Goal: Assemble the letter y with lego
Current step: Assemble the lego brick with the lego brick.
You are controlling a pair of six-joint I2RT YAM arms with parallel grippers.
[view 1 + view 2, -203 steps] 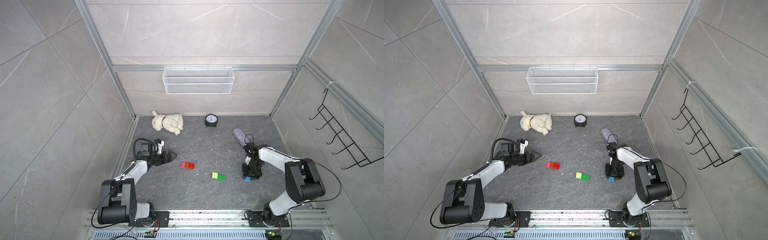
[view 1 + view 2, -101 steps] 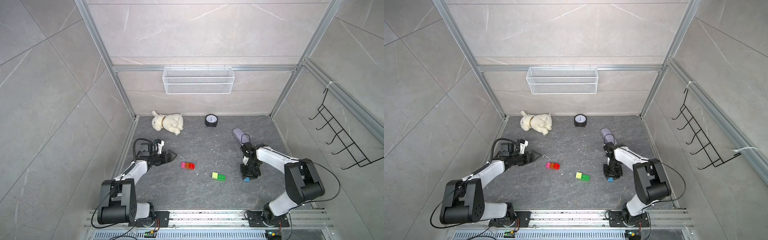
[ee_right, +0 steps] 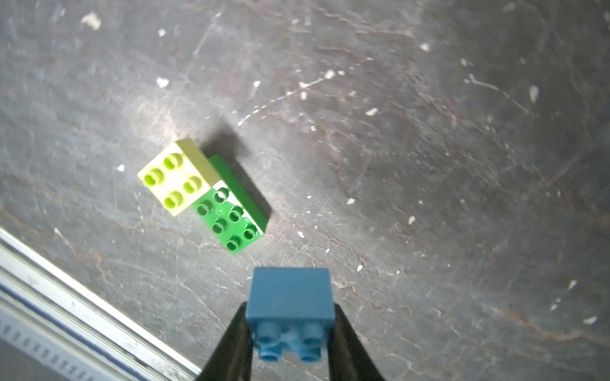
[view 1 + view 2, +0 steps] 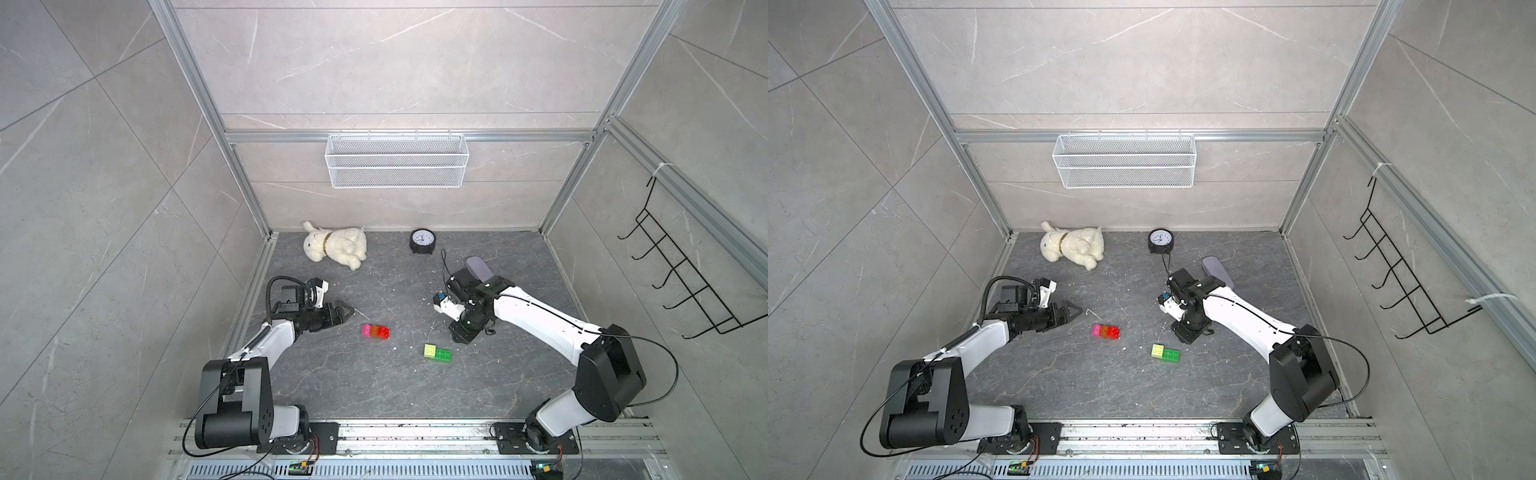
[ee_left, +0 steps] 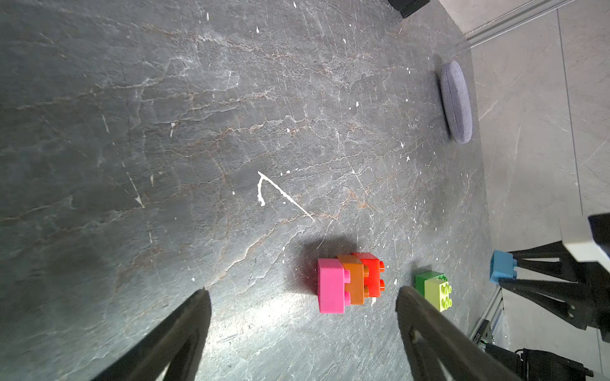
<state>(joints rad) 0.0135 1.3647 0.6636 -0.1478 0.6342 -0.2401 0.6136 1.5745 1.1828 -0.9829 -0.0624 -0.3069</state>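
Counter (image 4: 395,386): dark slate, walled on three sides. One wire basket (image 4: 397,166) hangs on the back wall and one hook rack (image 4: 681,286) on the right wall; only the top views show them. Two arms.

At the back: one plush dog (image 4: 334,247), one clock (image 4: 422,241). One grey pouch (image 5: 456,102) lies by the right arm. The arm half hides it in both top views; the left wrist view shows it whole.

Left fingers (image 5: 185,326): spread wide, holding nothing. They point at the pink-orange-red stack (image 5: 350,283), near it but apart.

Right fingers (image 3: 231,343): pinching the blue brick (image 3: 289,293) by its sides, studs toward the wrist camera. The top views hide this brick under the right wrist; both wrist views show it.

Bricks: six, one per colour.
- The stack: three joined and stepped, studs up, left of centre.
- Yellow-green brick (image 3: 175,178): seated on one end of the long green brick (image 3: 231,217), studs up, centre front, near the blue brick.

The y stands in three separate parts.
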